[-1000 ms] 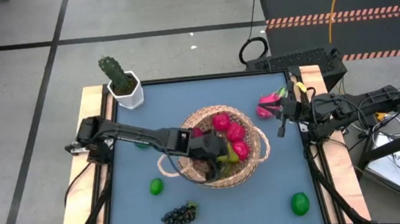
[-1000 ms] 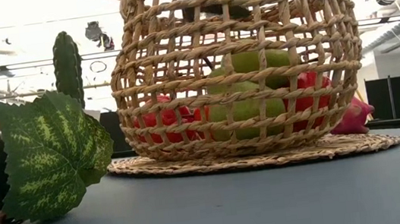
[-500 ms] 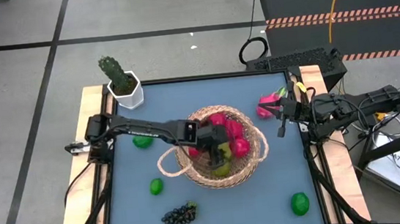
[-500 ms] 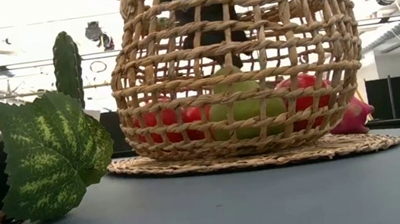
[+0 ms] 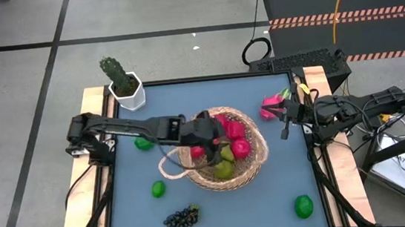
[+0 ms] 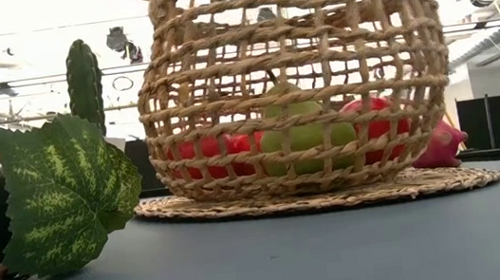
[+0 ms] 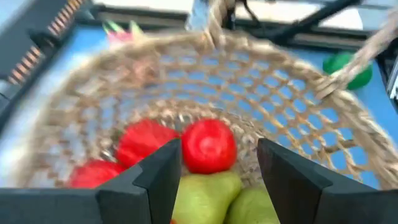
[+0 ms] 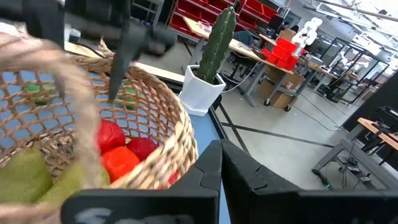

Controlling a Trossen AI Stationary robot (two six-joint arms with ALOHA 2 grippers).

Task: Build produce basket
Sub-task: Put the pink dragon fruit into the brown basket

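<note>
Hovering over the basket [image 5: 260,155] (apples and pears inside), left gripper [image 5: 218,133] parted and empty, potted cactus [image 5: 119,78] nearby, right gripper [image 5: 286,130] closed.

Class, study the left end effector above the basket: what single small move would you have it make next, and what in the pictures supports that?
Probably lift the left end effector clear of the basket and swing it toward the lime lying beside the basket on the table. Its fingers are open and empty above the pears and apples already inside, while that lime and other fruit are not yet in the basket.
</note>
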